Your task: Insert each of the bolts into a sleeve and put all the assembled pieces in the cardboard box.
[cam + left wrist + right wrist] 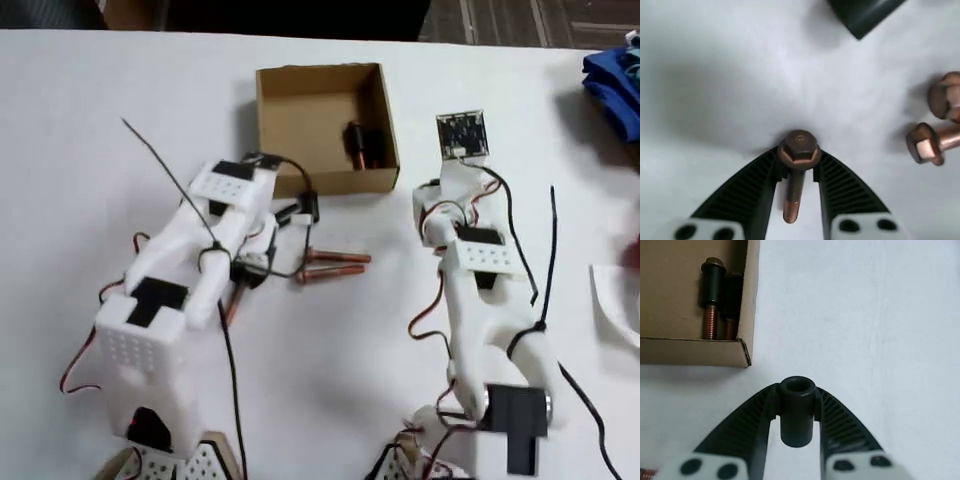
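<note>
My left gripper (799,156) is shut on a copper bolt (798,150), gripped just under its hex head, the shank running back between the fingers. Two loose copper bolts (932,142) lie close beside it, also seen on the table (333,265) below the cardboard box (330,183). The end of a dark sleeve (865,12) lies just beyond them. My right gripper (797,412) is shut on a black sleeve (797,412), held upright with its bore open, just off the box's corner (742,352). Two assembled pieces (715,295) lie in the box (357,147).
A blue cloth (612,85) lies at the far right edge and a white curved object (612,300) sits below it. Loose black and red cables hang off both arms. White table lies open left of the left arm and between the arms.
</note>
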Robot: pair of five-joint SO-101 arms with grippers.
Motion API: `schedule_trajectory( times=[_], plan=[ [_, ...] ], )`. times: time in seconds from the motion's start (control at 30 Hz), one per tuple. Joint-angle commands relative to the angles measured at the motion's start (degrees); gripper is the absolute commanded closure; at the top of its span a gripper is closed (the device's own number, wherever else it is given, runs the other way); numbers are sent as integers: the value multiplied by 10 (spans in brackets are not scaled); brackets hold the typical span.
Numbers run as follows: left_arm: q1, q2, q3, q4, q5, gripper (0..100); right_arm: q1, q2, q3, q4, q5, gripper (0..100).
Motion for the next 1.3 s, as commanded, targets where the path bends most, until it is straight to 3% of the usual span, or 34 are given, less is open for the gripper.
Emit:
schedule_trajectory(
  times=[0.0,0.1,0.27,0.57,0.7,0.9,1.0,1.1,1.27],
  plan=[
    [3,51,-34,10,4,909,-1,-74,-1,41,-3,978],
    [4,65,-58,22,4,983,-1,-118,31,56,-4,978],
    [7,55,-69,17,5,976,-22,-224,152,50,-4,978],
    [34,-105,-58,-16,47,976,-60,-363,314,-89,-4,978],
    [34,-229,47,-132,73,976,-68,-365,318,-91,-4,978],
    [33,-477,367,-464,112,976,-68,-365,318,-91,-5,978],
    [33,-604,475,-585,133,976,-86,-365,321,-109,-5,978],
    [35,-703,532,-657,132,976,-103,-364,342,-193,-5,978],
    [34,-796,563,-716,132,976,-141,-364,433,-453,-5,978]
  ],
)
